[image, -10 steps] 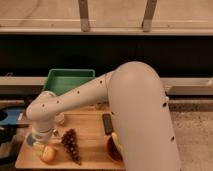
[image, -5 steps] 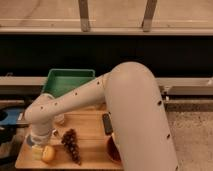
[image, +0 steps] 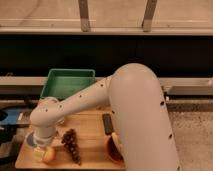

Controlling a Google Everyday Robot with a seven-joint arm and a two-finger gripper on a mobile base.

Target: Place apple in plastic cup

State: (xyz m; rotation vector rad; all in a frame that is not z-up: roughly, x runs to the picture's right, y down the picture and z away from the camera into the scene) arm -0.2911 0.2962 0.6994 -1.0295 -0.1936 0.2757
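Yellow-orange apple [image: 49, 156] on the wooden board [image: 92, 150], right beneath the wide-spread claw [image: 42, 148], partly under it.

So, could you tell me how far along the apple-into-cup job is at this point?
Nothing looks done yet: the apple sits on the wooden board, beside the grape bunch. In hand: the gripper is low at the apple, open, with no grip that I can see. Left: grasp it, lift it and drop it into the plastic cup, which I cannot pick out here.
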